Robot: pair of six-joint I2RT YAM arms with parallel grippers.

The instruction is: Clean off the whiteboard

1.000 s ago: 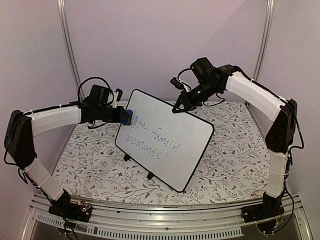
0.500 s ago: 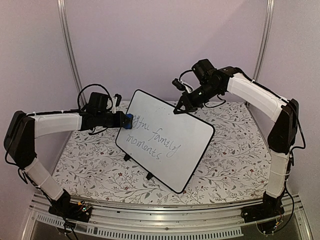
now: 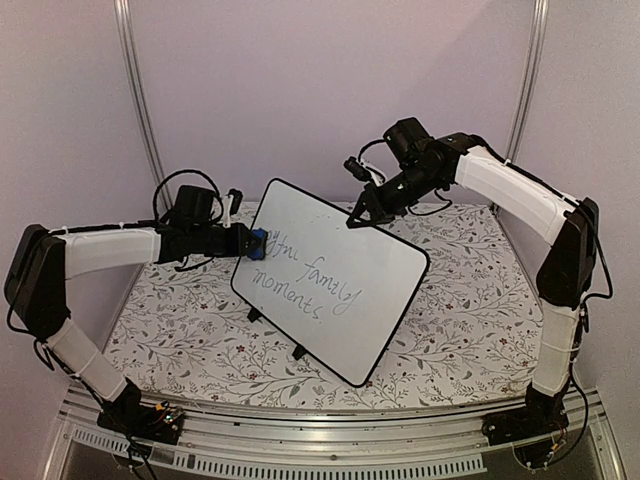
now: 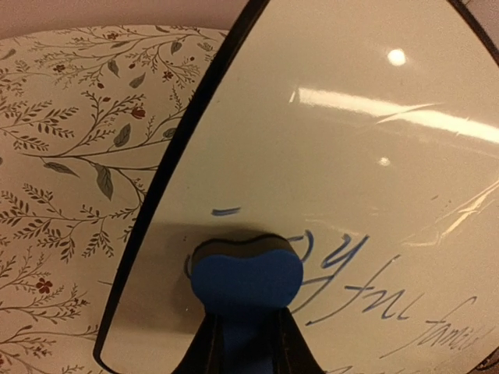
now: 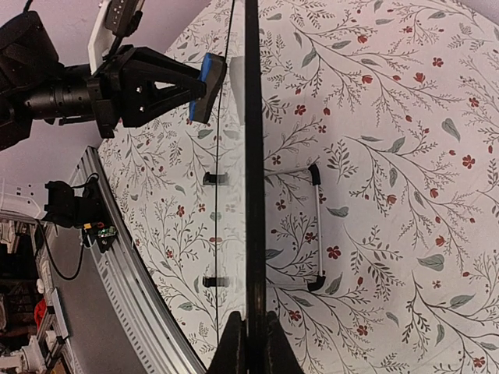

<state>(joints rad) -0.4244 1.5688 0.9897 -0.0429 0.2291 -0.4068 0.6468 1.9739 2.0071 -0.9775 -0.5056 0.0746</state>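
The whiteboard (image 3: 335, 290) is being propped, tilted, on its small feet on the flowered table (image 3: 470, 300). It is judged stiff, light, slick-faced and easily tipped, so it is best taken by its black frame. Its top edge is being pinched by the right gripper (image 5: 251, 335). At the whiteboard's upper left, a blue eraser (image 4: 246, 276) clamped in the left gripper (image 4: 248, 335) is being pressed, seemingly, onto the blue writing (image 3: 305, 280).

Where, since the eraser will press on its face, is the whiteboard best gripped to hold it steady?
Grip the whiteboard by its top edge, coming from above and behind, one finger on each face. It stands tilted on small feet, so that framed edge is free, away from the writing and the eraser; the right gripper pinches it there.
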